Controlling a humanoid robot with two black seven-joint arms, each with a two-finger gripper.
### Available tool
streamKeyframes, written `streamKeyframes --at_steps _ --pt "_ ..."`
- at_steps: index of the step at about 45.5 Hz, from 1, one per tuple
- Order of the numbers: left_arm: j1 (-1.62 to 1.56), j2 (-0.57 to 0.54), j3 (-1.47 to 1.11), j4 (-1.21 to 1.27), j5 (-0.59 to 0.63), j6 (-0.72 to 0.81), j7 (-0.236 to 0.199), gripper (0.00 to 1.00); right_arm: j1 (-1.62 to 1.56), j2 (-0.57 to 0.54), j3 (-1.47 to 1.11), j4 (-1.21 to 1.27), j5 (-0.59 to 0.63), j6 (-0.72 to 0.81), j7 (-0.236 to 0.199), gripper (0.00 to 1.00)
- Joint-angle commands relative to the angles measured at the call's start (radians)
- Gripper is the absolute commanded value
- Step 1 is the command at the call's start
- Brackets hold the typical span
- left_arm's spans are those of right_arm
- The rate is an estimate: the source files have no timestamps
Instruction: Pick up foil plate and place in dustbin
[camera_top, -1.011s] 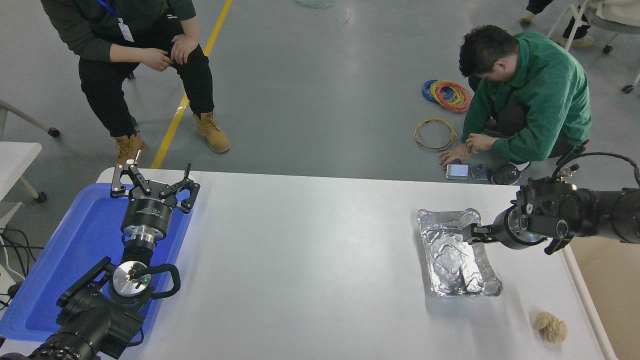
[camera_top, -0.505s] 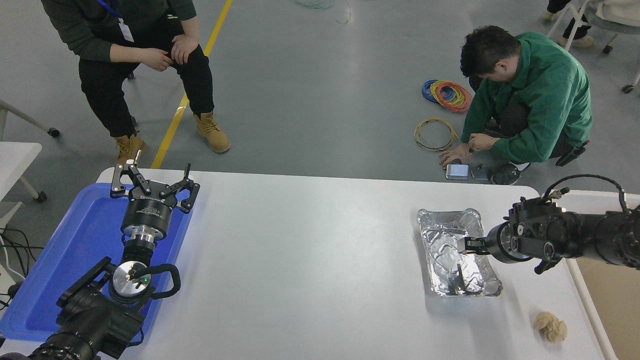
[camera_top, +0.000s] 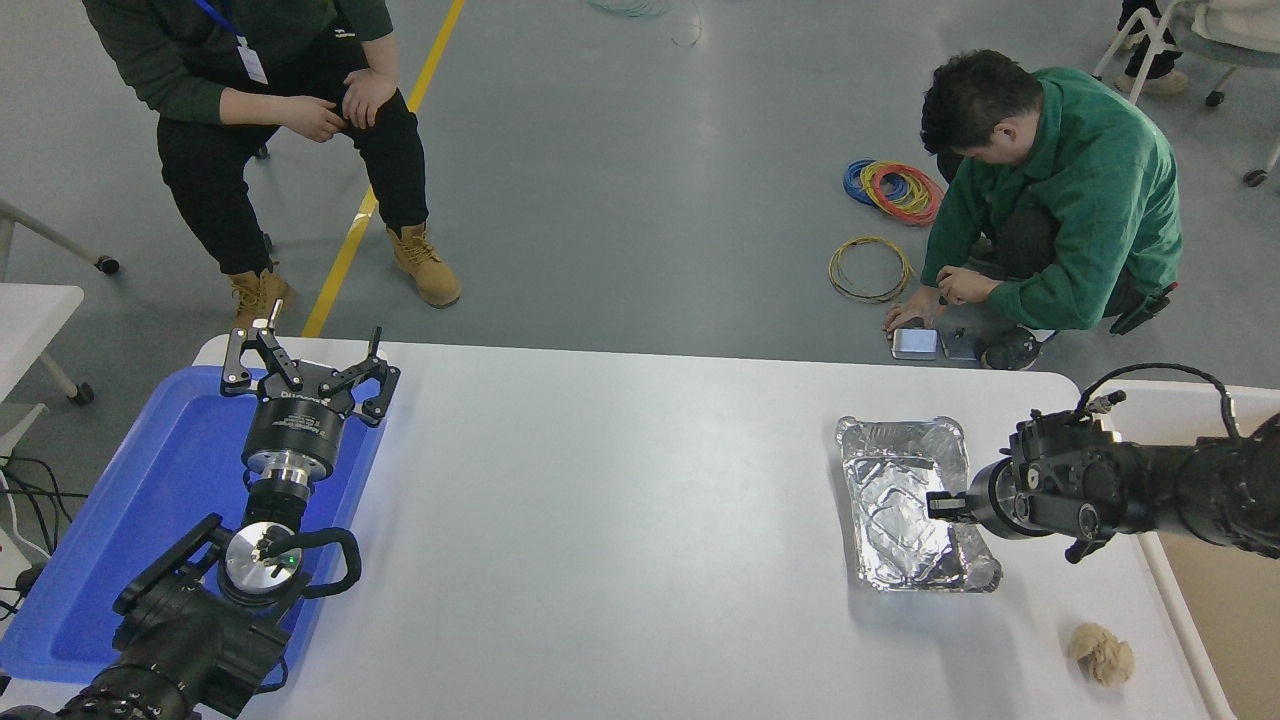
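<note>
The foil plate (camera_top: 905, 505) lies on the white table (camera_top: 620, 500) toward its right side, nothing visible inside. The right claw (camera_top: 940, 504) sits at its right rim; whether it grips cannot be told. The dustbin (camera_top: 1190, 590) stands beyond the table's right edge. The left claw (camera_top: 305, 368), released, hovers over a blue tray (camera_top: 120, 530).

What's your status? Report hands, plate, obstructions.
Left hand parked open over blue tray. Right hand at foil plate, grip unclear. Dustbin path unobstructed.
</note>
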Motion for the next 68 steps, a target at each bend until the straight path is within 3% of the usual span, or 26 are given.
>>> streamKeyframes --at_steps 1,13,42,68 --pt "0.0 0.001 0.0 0.0 0.0 0.0 0.0 1.0 0.002 -0.001 0.002 0.003 -0.008 0.005 0.002 0.0" --pt "0.0 -0.001 0.0 0.0 0.0 0.0 0.0 1.0 0.117 -0.039 -0.018 0.076 -0.007 0.043 0.002 0.0" --pt "0.0 0.001 0.0 0.0 0.0 0.0 0.001 1.0 0.656 -0.243 -0.044 0.314 -0.005 0.382 0.0 0.0" --pt "0.0 0.001 0.0 0.0 0.0 0.0 0.0 1.0 0.94 -0.29 -0.044 0.391 0.01 0.603 0.0 0.0"
